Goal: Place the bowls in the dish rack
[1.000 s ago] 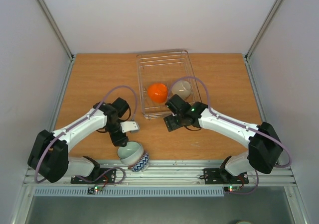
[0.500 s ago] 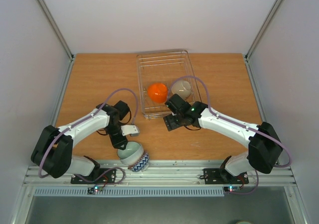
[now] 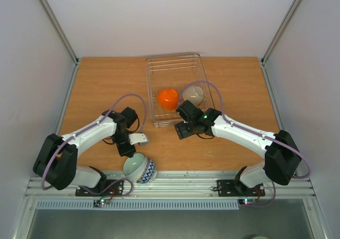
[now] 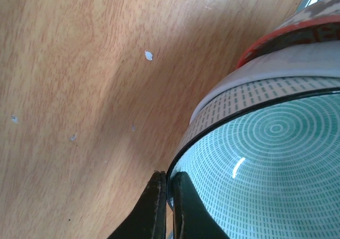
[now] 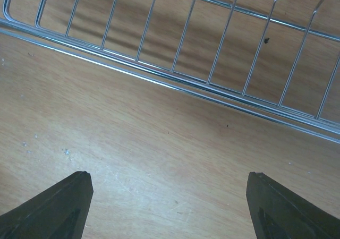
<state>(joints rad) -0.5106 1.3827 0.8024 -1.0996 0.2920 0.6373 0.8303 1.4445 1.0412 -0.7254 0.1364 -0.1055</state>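
My left gripper [image 3: 129, 153] is shut on the rim of the pale green bowl [image 3: 139, 169], which sits tilted at the table's front edge. In the left wrist view the fingertips [image 4: 159, 188] pinch the dark rim of this bowl [image 4: 265, 170], with its pale teal inside on the right. A red-banded edge [image 4: 297, 34] shows behind it. The wire dish rack [image 3: 149, 90] holds an orange bowl [image 3: 167, 98] and a beige bowl [image 3: 193, 94]. My right gripper [image 3: 182, 130] stands open and holds nothing, over bare wood just before the rack's near wall [image 5: 212, 85].
The metal rail [image 3: 175, 183] with the arm bases runs along the table's front edge, by the tilted bowl. White walls and frame posts close in the wooden table [image 3: 106, 85] on the left, right and back.
My left gripper's jaws have closed onto the pale green bowl's rim, and the bowl has tipped and shifted slightly left. The right arm has not moved.
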